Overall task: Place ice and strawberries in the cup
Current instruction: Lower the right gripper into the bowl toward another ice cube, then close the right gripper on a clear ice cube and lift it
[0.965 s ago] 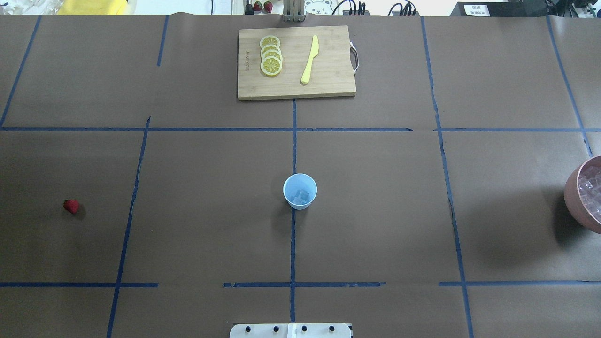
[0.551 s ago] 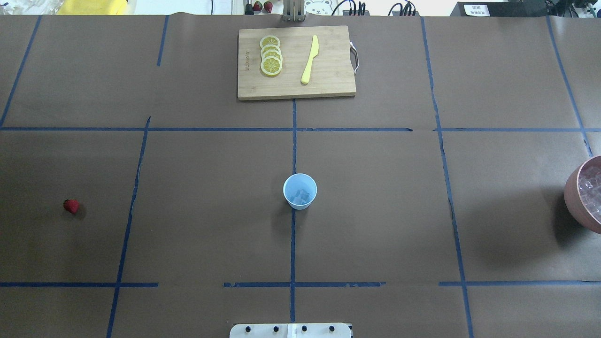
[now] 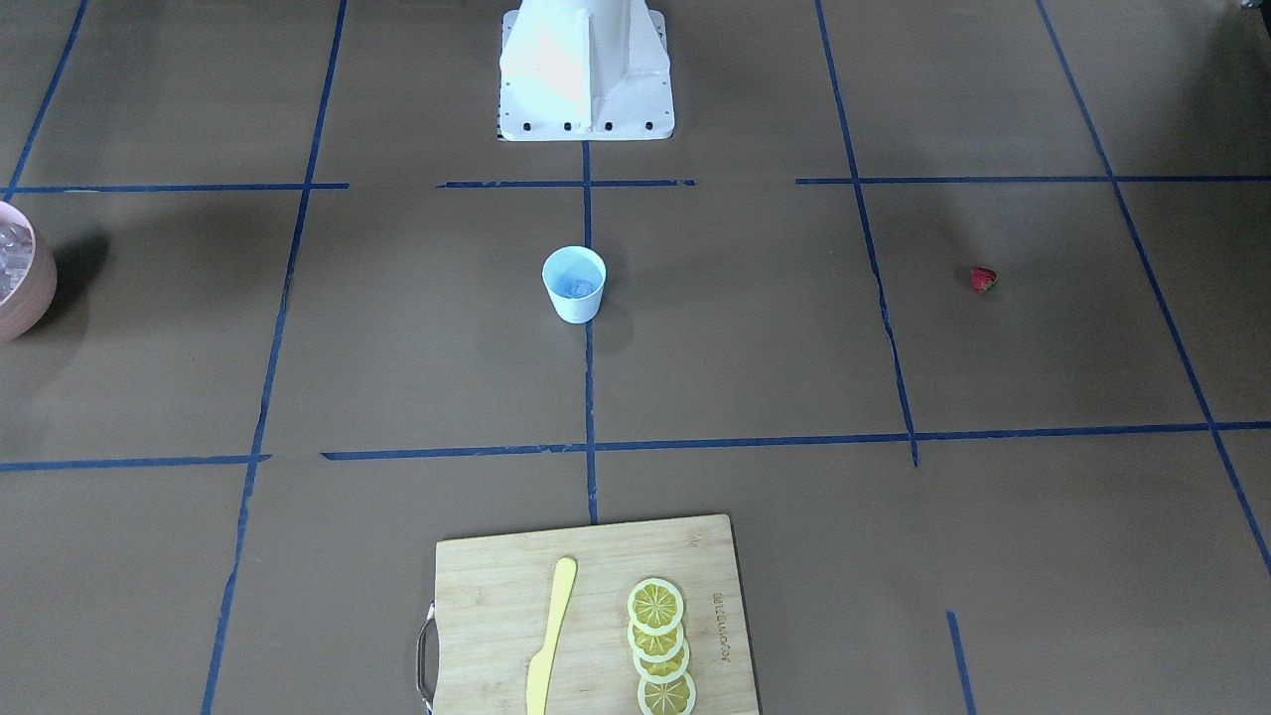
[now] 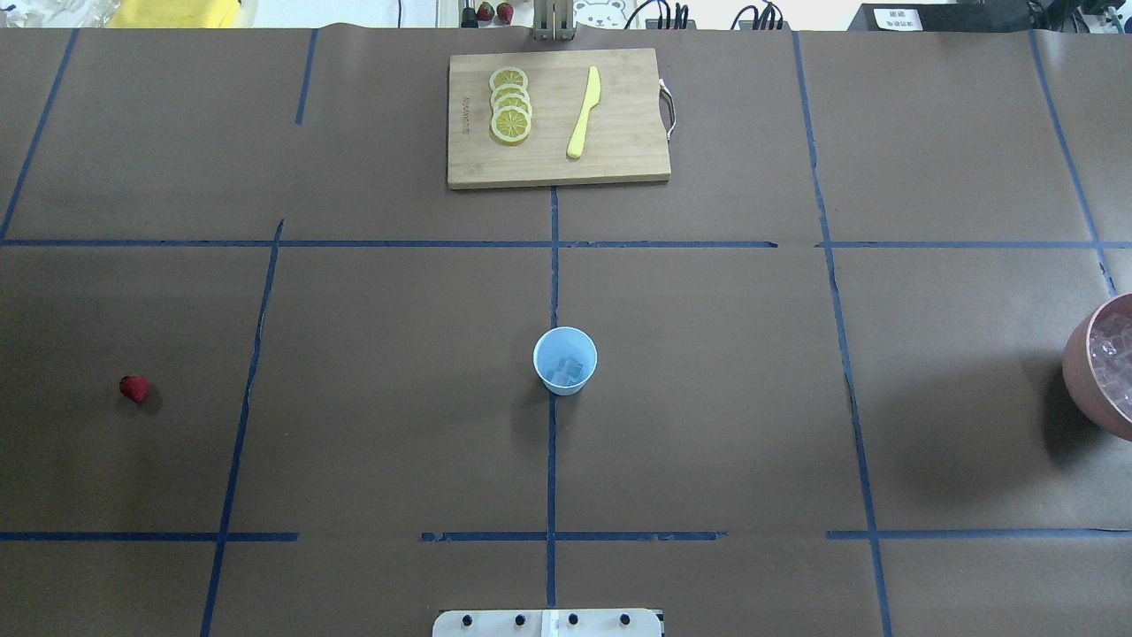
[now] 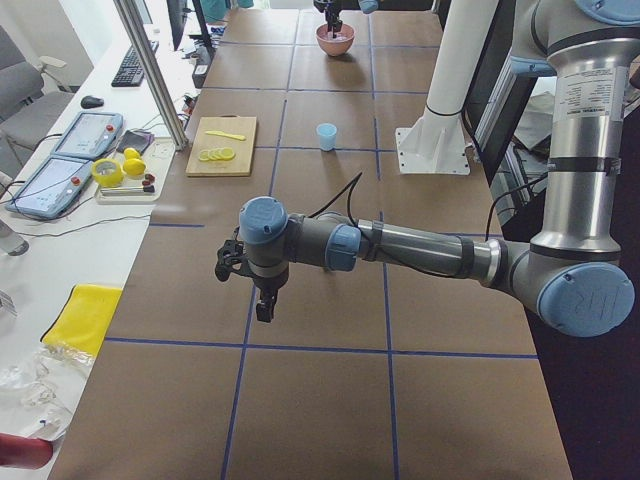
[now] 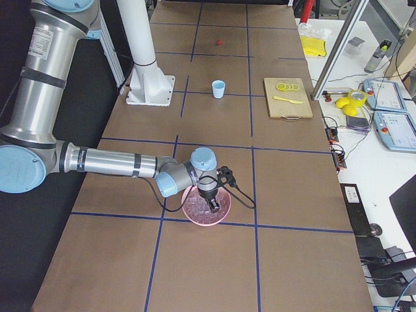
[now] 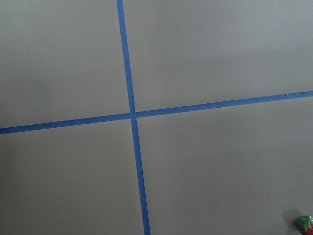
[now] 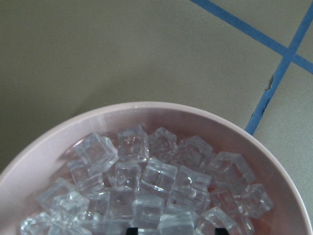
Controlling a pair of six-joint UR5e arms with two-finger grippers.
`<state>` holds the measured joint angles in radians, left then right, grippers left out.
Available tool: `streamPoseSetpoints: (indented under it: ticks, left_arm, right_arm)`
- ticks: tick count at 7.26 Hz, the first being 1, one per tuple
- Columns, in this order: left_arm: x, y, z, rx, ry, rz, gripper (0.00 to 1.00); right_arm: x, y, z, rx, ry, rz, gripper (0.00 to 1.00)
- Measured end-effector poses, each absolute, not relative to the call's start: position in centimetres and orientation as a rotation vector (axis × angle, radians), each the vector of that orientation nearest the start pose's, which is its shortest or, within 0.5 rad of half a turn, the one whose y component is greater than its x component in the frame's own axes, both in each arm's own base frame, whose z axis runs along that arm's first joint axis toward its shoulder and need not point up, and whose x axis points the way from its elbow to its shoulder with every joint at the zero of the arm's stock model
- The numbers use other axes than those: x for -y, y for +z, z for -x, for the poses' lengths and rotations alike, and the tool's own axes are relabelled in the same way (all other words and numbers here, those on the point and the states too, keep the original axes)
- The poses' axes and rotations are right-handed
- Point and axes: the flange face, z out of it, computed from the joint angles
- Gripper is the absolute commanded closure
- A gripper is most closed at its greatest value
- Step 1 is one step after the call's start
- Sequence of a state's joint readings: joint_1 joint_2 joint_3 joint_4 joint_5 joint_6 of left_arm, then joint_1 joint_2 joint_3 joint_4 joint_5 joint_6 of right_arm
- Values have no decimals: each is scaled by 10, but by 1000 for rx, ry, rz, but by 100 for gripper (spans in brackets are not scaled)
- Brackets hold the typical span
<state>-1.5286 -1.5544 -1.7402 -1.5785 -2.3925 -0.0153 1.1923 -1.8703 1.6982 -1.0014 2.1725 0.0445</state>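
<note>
Ice cubes (image 4: 566, 370) lie in the cup (image 4: 565, 360); the strawberry (image 4: 134, 388), well apart on the cup's left, is not yet in. I cannot tell how wide my jaws are.

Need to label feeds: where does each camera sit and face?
Front-facing: across the table, facing robot's base; no arms.
Overhead: behind robot, down on cup; no arms.
Exterior left: table end; left arm near.
Exterior right: opposite end; right arm over pink bowl.
Left wrist: down at table, strawberry.
Right wrist: down into ice.
Overhead and front-facing share the cup.
</note>
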Motion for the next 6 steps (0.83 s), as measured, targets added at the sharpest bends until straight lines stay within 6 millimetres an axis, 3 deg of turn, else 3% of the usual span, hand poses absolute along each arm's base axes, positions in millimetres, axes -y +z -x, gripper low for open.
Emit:
streamPoseSetpoints:
  ticks: [1,2,4,6]
  left_arm:
    - [492,579,39,-824,92,-128,0]
    - [492,578,39,-825,92,-128,0]
    - [492,577,39,-825,92,-129,0]
    - [492,575,39,-825,93,-132,0]
  right_arm:
    - [385,673,70,667,-438,-253,90]
    - [384,673,69,668,-439,-253,100]
    - [384,670,68,674,-441,-259,100]
    - [389,654,56,700,-415,-284,100]
